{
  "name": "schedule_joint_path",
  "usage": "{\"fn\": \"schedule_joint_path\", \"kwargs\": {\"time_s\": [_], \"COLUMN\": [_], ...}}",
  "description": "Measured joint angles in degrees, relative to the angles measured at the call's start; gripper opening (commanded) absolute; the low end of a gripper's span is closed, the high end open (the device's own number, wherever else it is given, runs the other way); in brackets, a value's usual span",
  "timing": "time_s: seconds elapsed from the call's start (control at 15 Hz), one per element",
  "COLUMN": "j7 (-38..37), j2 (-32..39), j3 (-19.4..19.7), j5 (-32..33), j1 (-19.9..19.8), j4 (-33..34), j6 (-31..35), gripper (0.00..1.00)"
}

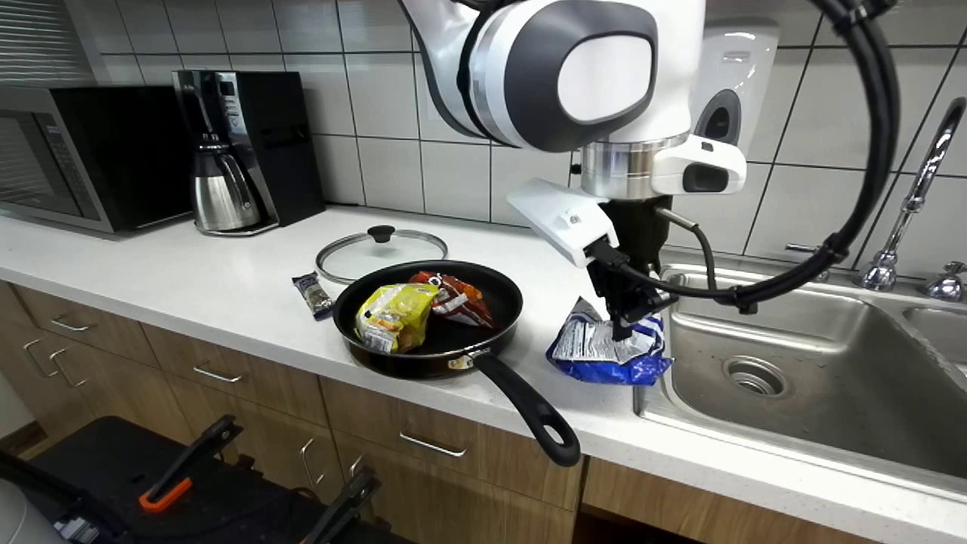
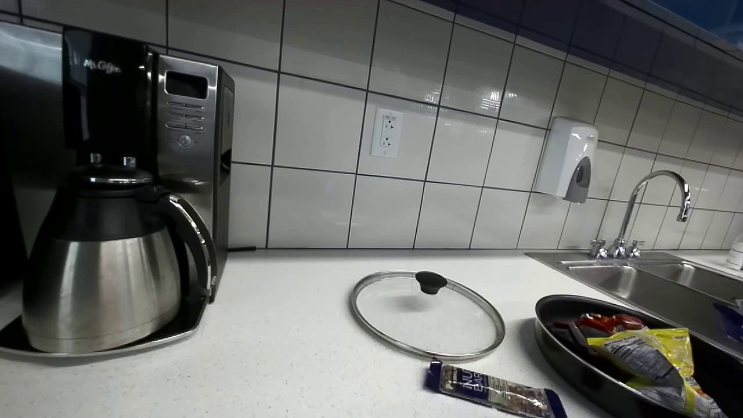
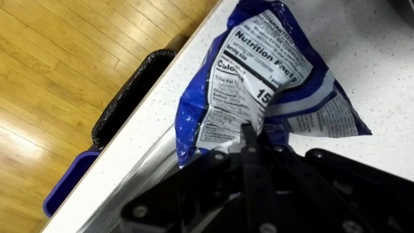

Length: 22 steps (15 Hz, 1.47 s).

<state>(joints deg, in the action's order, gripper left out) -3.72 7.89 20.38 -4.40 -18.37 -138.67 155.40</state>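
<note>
Wrist view: pinching a fold of the blue bag [image 3: 249,87] in the closed end effector [image 3: 254,130]. In an exterior view, holding it seemingly against the bench [image 1: 604,415], at three o'clock from the pan [image 1: 423,366], nine o'clock from the sink [image 1: 823,408].

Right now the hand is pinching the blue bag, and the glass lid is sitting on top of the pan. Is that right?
Not quite: the glass lid isn't on the pan; it lies on the counter beside it, as both exterior views show. The rest stands: the hand is pinching the blue bag.
</note>
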Motion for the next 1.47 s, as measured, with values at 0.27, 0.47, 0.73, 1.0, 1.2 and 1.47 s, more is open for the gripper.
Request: {"fn": "schedule_joint_path", "kwargs": {"time_s": [0.27,0.47,0.73,1.0,1.2,1.47], "j7": [-4.0,-7.4,-11.7,-15.2,-17.2,-18.6], "j2": [-3.0,-4.9,-6.6,-7.6,-8.6,-10.1], "j3": [-0.1,-0.5,-2.2,-4.7,-6.4,-8.5], "j5": [3.4,6.2,9.5,11.6,12.0,12.0], "j1": [1.5,3.1,5.1,6.7,7.6,8.2], "j4": [-0.9,-1.4,-2.4,-3.7,-4.6,-6.1], "j6": [0.0,0.0,-0.1,-0.6,-1.6,-3.9], "gripper": [0.0,0.0,0.0,0.0,0.0,0.0]}}
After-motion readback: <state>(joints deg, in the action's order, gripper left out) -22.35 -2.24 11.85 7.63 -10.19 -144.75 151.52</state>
